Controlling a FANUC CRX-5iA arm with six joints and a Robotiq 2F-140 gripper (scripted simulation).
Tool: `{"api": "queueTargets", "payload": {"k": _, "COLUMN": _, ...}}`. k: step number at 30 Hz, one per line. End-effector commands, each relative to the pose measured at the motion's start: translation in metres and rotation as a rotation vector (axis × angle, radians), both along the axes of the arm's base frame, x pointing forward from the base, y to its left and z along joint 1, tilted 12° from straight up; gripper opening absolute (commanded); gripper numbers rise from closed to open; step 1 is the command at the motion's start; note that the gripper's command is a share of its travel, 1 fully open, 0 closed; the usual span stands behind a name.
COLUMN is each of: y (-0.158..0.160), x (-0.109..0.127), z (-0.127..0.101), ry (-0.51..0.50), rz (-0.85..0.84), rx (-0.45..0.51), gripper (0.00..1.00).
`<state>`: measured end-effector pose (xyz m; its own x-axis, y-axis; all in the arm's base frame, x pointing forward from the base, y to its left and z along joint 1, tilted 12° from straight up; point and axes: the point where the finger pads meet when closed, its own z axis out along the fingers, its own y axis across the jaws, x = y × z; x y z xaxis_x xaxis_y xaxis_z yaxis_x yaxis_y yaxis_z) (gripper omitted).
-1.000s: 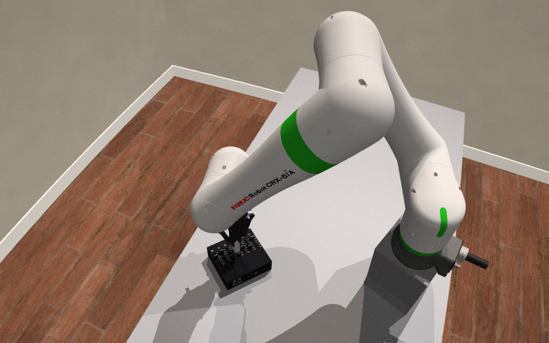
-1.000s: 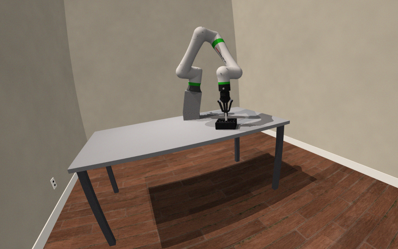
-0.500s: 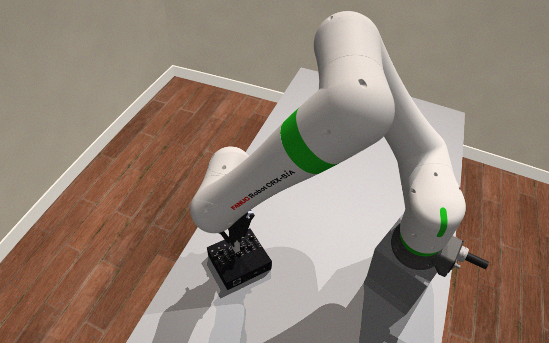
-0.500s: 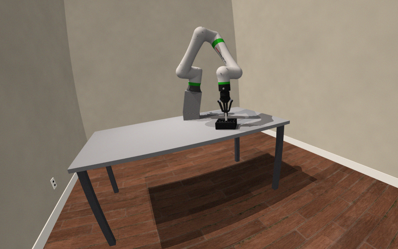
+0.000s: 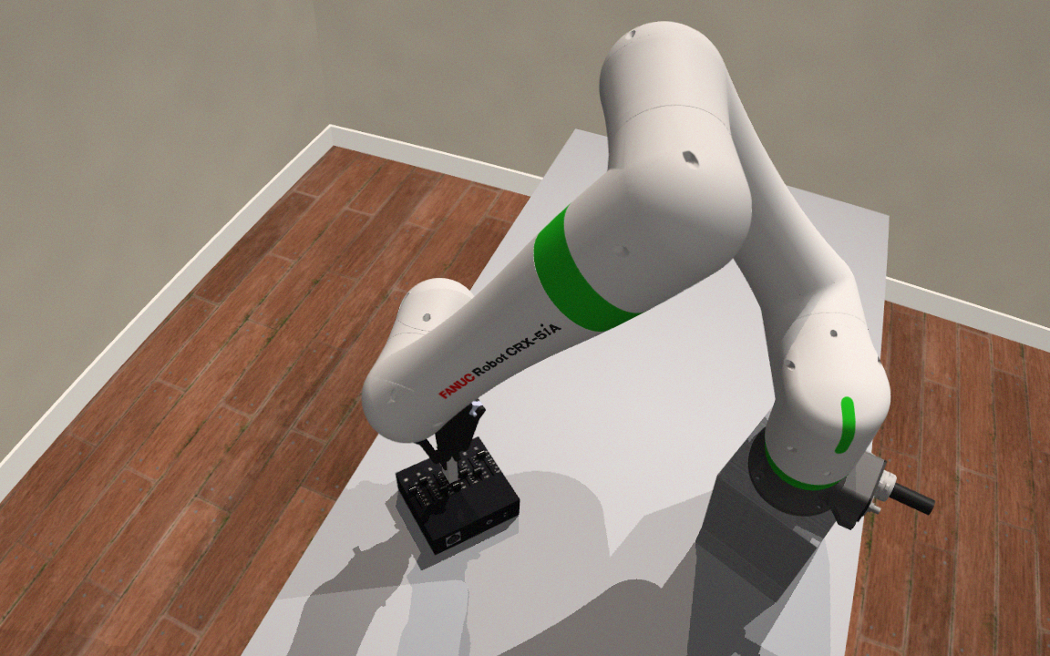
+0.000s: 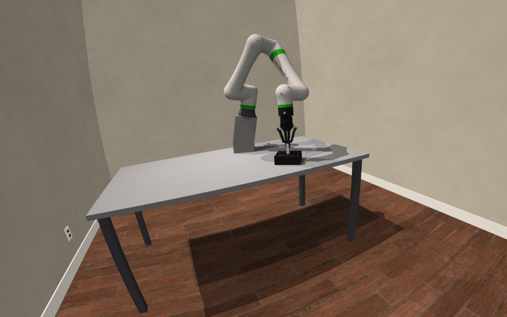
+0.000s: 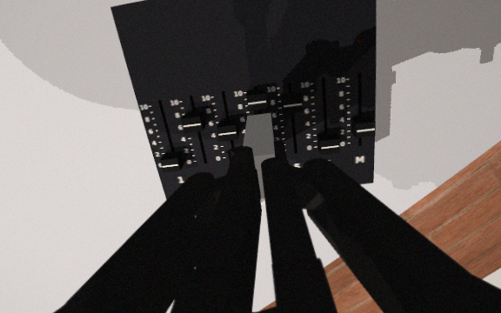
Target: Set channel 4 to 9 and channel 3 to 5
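Observation:
The black lighting desk (image 5: 476, 507) (image 6: 288, 160) (image 7: 181, 52) stands flat on the table. My gripper (image 5: 452, 470) (image 6: 287, 149) (image 7: 261, 133) is shut with nothing between its fingers. Its grey tips are low over the channel 4 slot, close on the low-number side of the channel 4 cap (image 7: 257, 103); contact cannot be told. That cap's line shows between 8 and 9. The channel 3 cap (image 7: 227, 133) shows near 4, left of the tips. The fingers hide the lower part of the channel 4 slot and its label.
In the wrist view, the channel 1 cap (image 7: 170, 164) is near 0 and channel 2 cap (image 7: 191, 124) near 6. Channel 5 cap (image 7: 292, 104), close right of channel 4, shows between 7 and 8. Channel 6 cap (image 7: 330, 147) is near 0, master cap (image 7: 365, 129) near 2.

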<state>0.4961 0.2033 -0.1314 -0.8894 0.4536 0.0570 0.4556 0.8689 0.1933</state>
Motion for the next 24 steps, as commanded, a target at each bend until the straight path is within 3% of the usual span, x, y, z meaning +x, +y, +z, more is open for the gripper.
{"api": "queueTargets", "payload": {"k": 1, "y": -0.001, "x": 0.001, "z": 0.000, "ry": 0.000, "rz": 0.000, "rx": 0.000, "gripper": 0.00}}
{"api": "queueTargets", "payload": {"k": 11, "y": -0.001, "x": 0.001, "z": 0.003, "ry": 0.000, "rz": 0.000, "rx": 0.000, "gripper": 0.00}}
{"api": "queueTargets", "payload": {"k": 24, "y": -0.007, "x": 0.000, "z": 0.031, "ry": 0.000, "rz": 0.000, "rx": 0.000, "gripper": 0.00}}
